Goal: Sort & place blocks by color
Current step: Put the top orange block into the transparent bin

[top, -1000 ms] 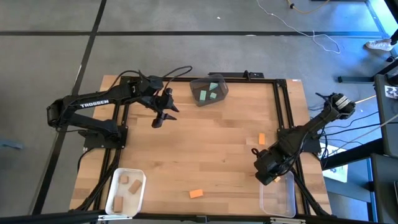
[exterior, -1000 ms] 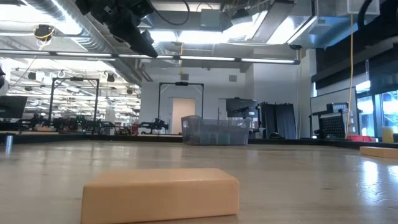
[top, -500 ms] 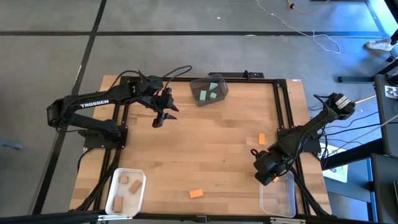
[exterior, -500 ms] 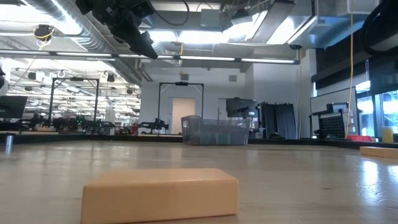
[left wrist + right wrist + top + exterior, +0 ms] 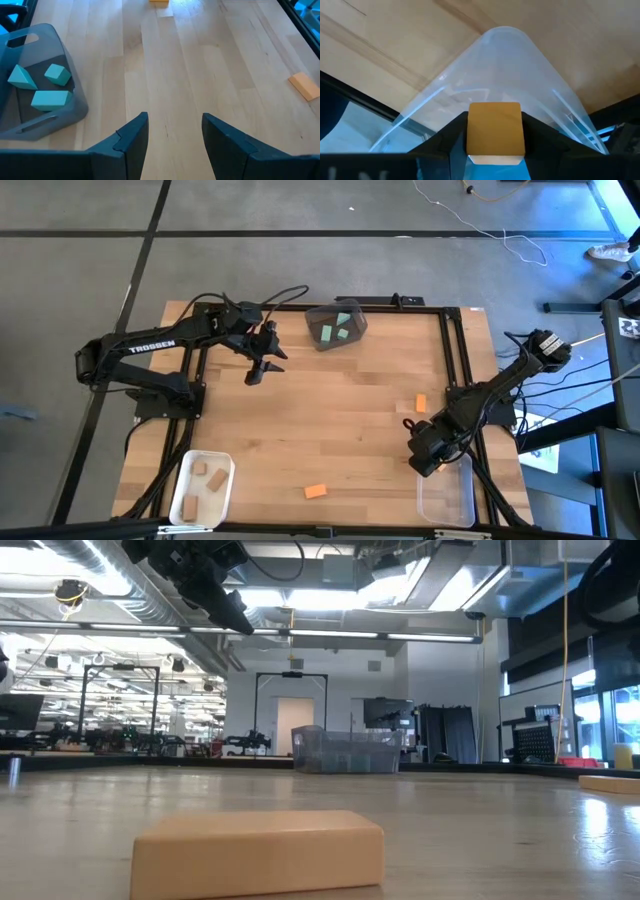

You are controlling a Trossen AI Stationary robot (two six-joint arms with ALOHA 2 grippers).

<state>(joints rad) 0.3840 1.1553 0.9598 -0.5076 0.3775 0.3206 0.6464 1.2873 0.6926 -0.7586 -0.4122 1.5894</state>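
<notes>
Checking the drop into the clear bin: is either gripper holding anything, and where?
Right gripper clamps an orange rectangular block by its two side faces; left gripper holds nothing.

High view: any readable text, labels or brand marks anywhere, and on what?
"TROSSEN": white lettering along the left arm in the high view.
Nothing else can be read: the blocks, the bins and the table show no lettering in any view, and any signs in the room behind in the low view are too small to make out.
</notes>
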